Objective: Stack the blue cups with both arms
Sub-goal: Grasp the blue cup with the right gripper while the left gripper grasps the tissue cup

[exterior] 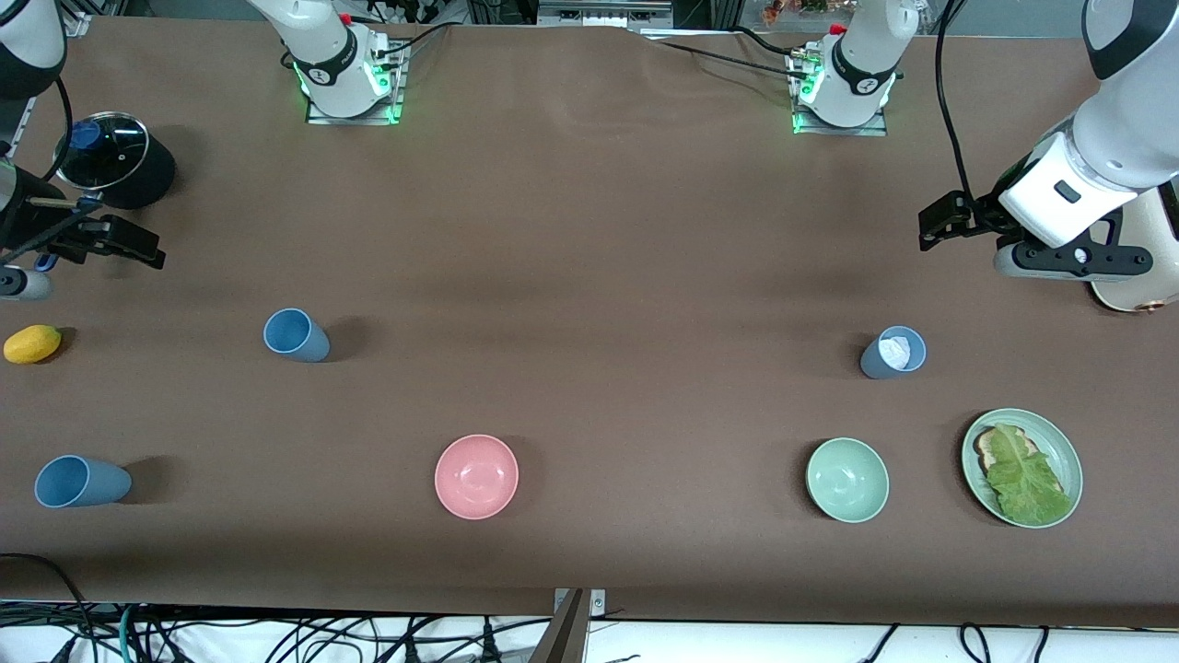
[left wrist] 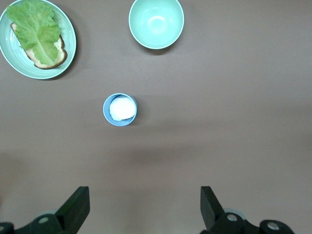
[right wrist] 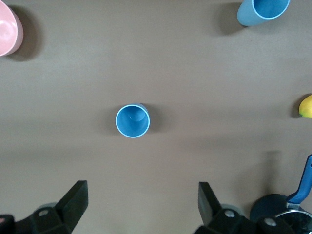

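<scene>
You have three blue cups on the brown table (exterior: 589, 230), all apart, none stacked. Read the clock on the front view, 12 at the robot bases.

First blue cup (exterior: 297, 335) (right wrist: 132, 121) stands mouth up, at about 10 o'clock from the pink bowl (exterior: 476, 476) (right wrist: 7, 31). Second blue cup (exterior: 81, 482) (right wrist: 262, 10) sits at 9 o'clock from the pink bowl, well apart, at the right arm's end, and at about 5 o'clock from a yellow fruit (exterior: 32, 343) (right wrist: 306, 106). Third blue cup (exterior: 893, 353) (left wrist: 120, 109) stands mouth up with something white inside, at about 1 o'clock from the pale green bowl (exterior: 847, 480) (left wrist: 156, 22). A green plate (exterior: 976, 460) (left wrist: 70, 46) with bread and a lettuce leaf lies at 3 o'clock from that bowl.

Left gripper (exterior: 932, 230) (left wrist: 144, 195) hangs over bare table at the left arm's end, fingers released and spread wide, holding nothing; the third cup shows between them, farther off, in the left wrist view. Right gripper (exterior: 138, 249) (right wrist: 142, 192) hangs over bare table at the right arm's end, just at 6 o'clock from a dark pot with a glass lid (exterior: 110, 157), fingers released, nothing held.
</scene>
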